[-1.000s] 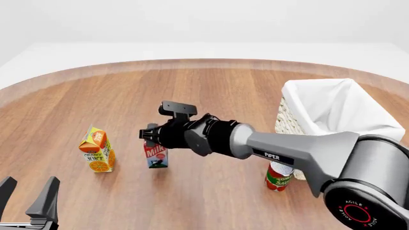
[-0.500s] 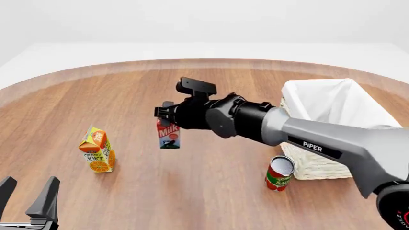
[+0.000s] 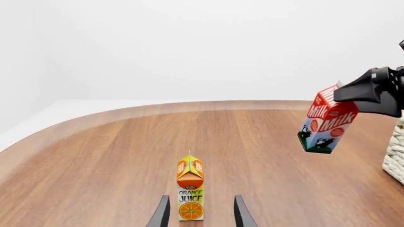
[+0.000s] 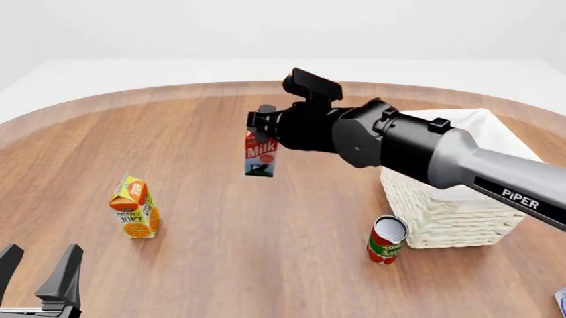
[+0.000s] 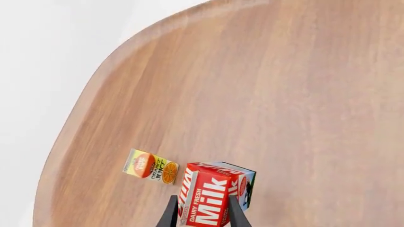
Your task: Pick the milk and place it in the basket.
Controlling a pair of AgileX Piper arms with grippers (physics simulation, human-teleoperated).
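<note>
The milk (image 4: 260, 154) is a small carton with a red top and blue-white base, hanging in the air above the table, left of the basket (image 4: 460, 199). My right gripper (image 4: 262, 123) is shut on its red top; the carton (image 5: 211, 196) fills the gap between the fingers in the right wrist view. From the left wrist view the milk (image 3: 326, 125) hangs tilted beside the basket's woven wall (image 3: 396, 156). The basket is white wicker with a cloth lining. My left gripper (image 4: 40, 271) rests open at the table's near left edge, holding nothing.
An orange juice carton (image 4: 134, 207) stands at the left, straight ahead of the left gripper (image 3: 200, 213). A red tomato-sauce can (image 4: 386, 240) stands just in front of the basket's near left corner. The right arm (image 4: 425, 156) stretches across above the basket's left side.
My right gripper has lifted the milk off the table and carried it up and to the right, toward the basket. The left gripper has not moved.
</note>
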